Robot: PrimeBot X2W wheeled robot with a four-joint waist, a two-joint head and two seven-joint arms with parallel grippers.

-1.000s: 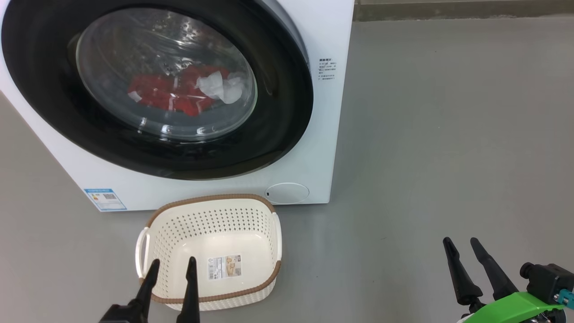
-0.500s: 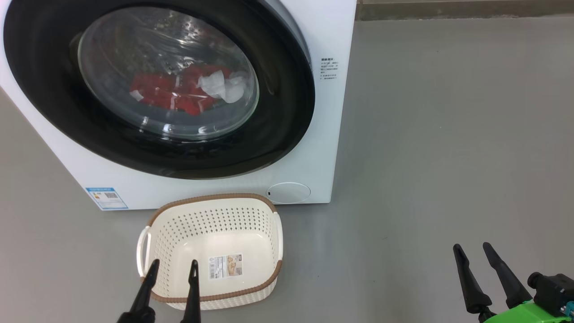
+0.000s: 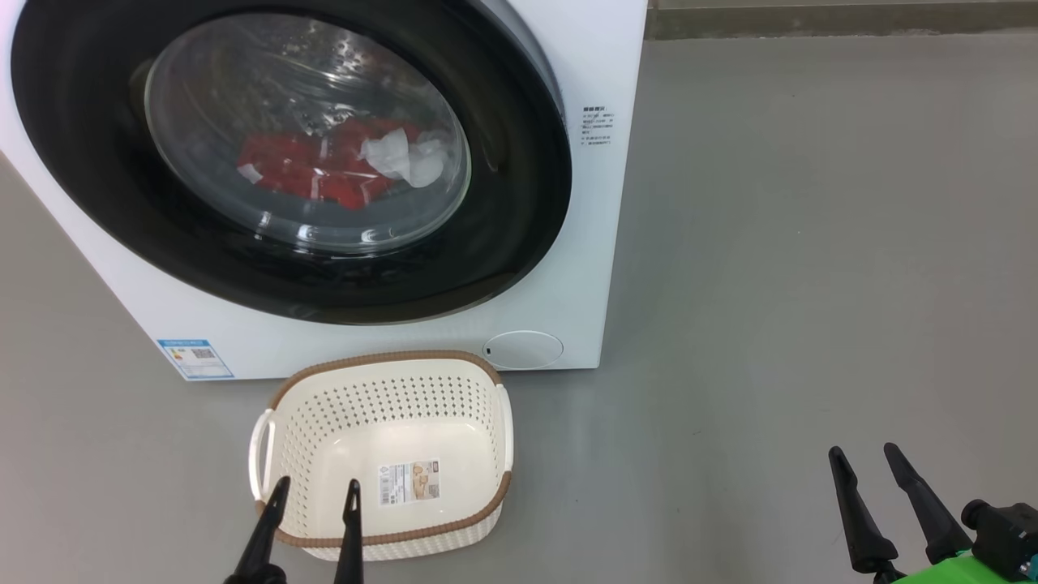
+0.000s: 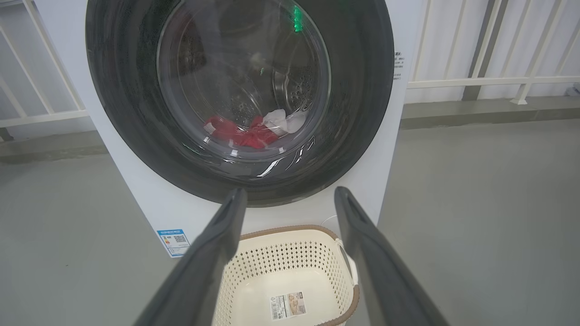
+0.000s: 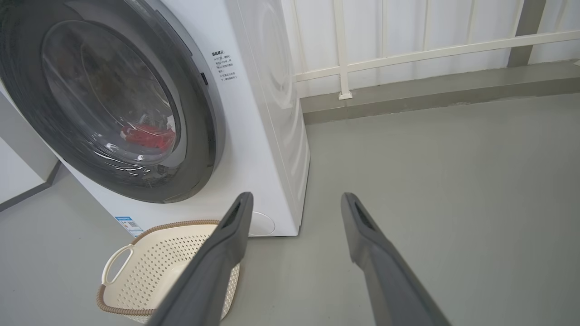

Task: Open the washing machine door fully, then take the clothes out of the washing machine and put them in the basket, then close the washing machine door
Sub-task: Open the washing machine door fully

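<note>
The white washing machine point(image 3: 592, 243) stands on the grey floor with its round black-rimmed door point(image 3: 519, 203) shut. Through the glass I see the red clothes point(image 3: 300, 170) with a white piece point(image 3: 405, 158) low in the drum. The cream basket point(image 3: 381, 365) with a brown rim sits empty on the floor right before the machine. My left gripper point(image 3: 316, 488) hangs open over the basket's near edge, holding nothing. My right gripper point(image 3: 862, 453) is open at the lower right, far from the machine. In the left wrist view the door point(image 4: 362, 113) and basket point(image 4: 290, 233) lie ahead between my fingers.
A blue label point(image 3: 195, 358) and a small round flap point(image 3: 523, 350) sit low on the machine front. White railing point(image 5: 408, 50) and a low kerb point(image 5: 430, 90) run behind the machine. Open grey floor point(image 3: 811, 243) spreads to the right.
Both grippers have sunk slightly lower in the head view, and the right one has drifted right. The door, the clothes and the basket have stayed put.
</note>
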